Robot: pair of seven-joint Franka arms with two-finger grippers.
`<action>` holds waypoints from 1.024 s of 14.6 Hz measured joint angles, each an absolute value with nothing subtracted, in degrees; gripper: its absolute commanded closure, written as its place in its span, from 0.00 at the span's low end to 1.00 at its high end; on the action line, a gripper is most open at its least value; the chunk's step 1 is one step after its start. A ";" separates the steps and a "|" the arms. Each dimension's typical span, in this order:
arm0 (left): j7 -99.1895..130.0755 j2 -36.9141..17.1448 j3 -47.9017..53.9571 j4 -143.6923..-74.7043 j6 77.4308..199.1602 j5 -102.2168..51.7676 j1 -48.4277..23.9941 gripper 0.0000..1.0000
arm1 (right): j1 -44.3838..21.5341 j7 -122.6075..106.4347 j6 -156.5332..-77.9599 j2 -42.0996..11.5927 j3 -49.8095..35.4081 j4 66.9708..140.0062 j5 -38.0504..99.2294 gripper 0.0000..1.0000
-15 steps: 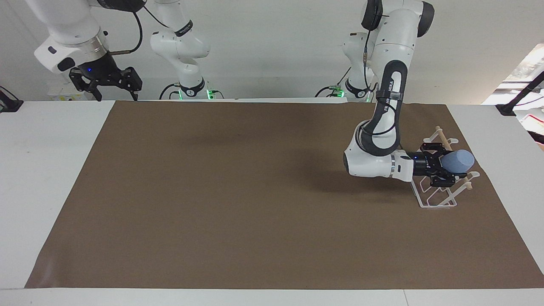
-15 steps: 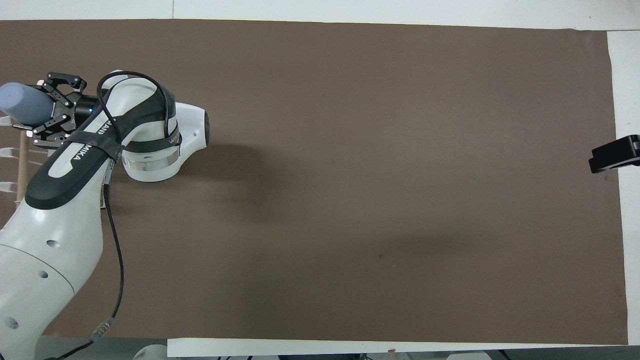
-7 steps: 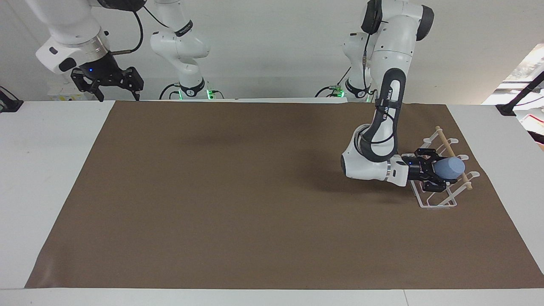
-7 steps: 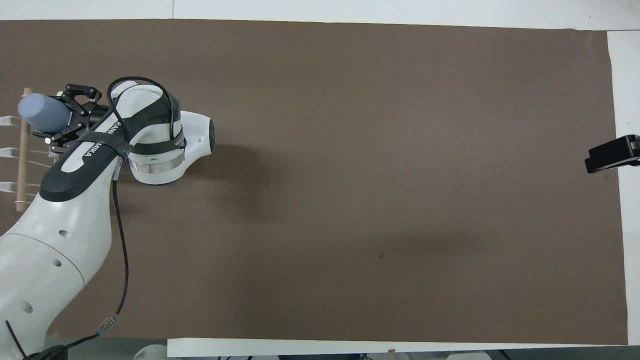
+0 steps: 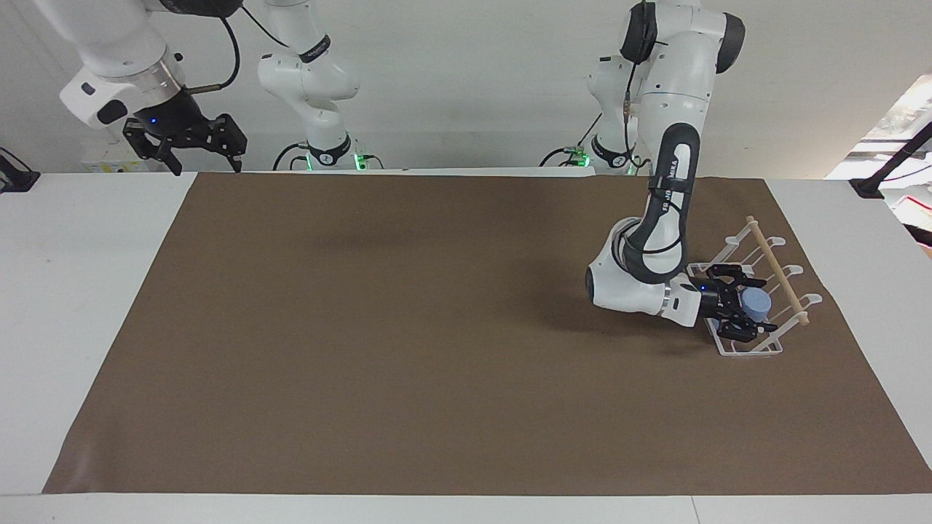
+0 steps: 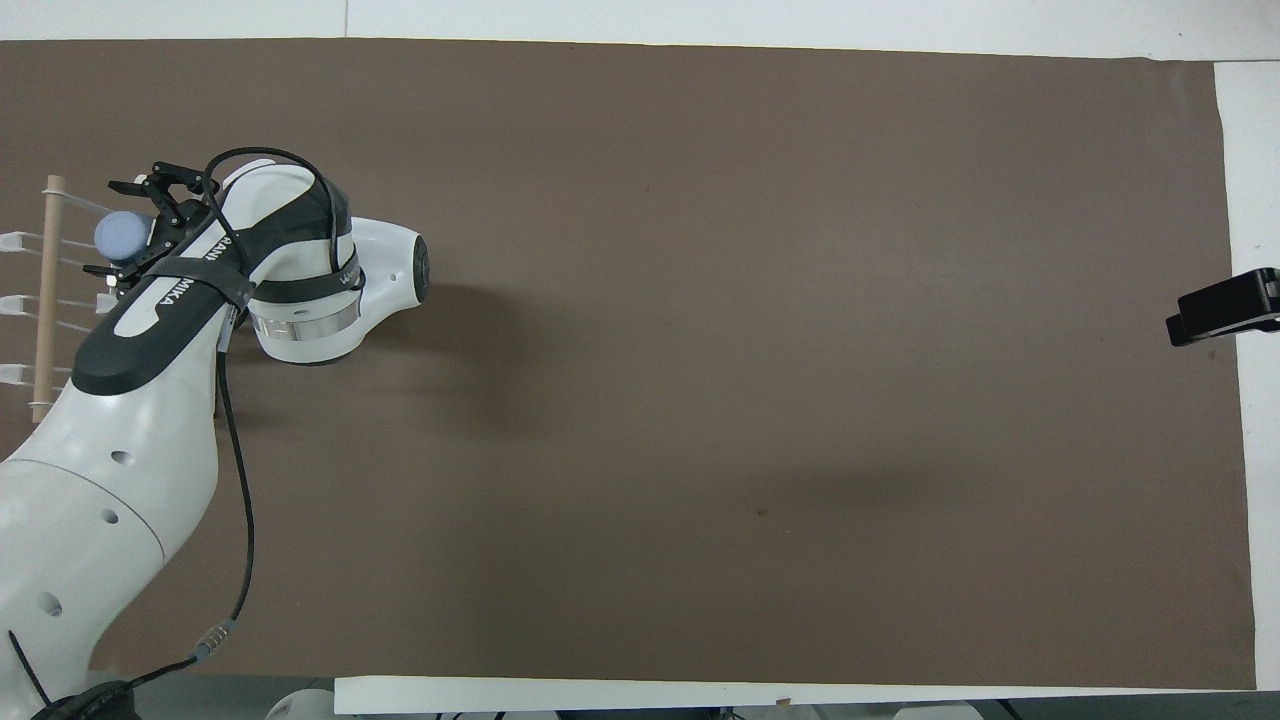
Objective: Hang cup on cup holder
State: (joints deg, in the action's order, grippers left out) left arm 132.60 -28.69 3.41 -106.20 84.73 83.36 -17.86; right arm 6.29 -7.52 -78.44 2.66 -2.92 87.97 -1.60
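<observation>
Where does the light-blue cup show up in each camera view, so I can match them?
Facing view: the cup sits among the prongs of the white wire cup holder, just off the left gripper.
Overhead view: the cup is at the frame's edge.
Shared landmark: the wooden dowel.

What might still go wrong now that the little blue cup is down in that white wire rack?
1. The left pincer sits close around the blue cup; pulling back askew could drag the cup off its prong.
2. The pincer is low inside the white wire rack, so it may snag a wire and shift the rack.
3. How firmly the cup sits on its prong is hidden, so it might tip.

The right pincer waits above the table's edge.
</observation>
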 measured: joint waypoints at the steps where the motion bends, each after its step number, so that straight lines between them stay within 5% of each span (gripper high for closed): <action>1: 132.31 -28.11 3.49 -105.27 84.38 82.97 -17.90 0.01 | 6.29 -7.52 -78.44 2.66 -2.94 87.99 -1.56 0.00; 10: 118.07 -21.85 3.79 -97.62 80.88 75.26 -18.15 0.01 | 6.19 -7.52 -78.44 2.66 -3.16 88.10 -1.48 0.00; 15: 99.49 -11.77 3.51 -97.29 84.16 63.89 -15.45 0.01 | 6.19 -7.52 -78.44 2.66 -3.16 88.12 -1.48 0.00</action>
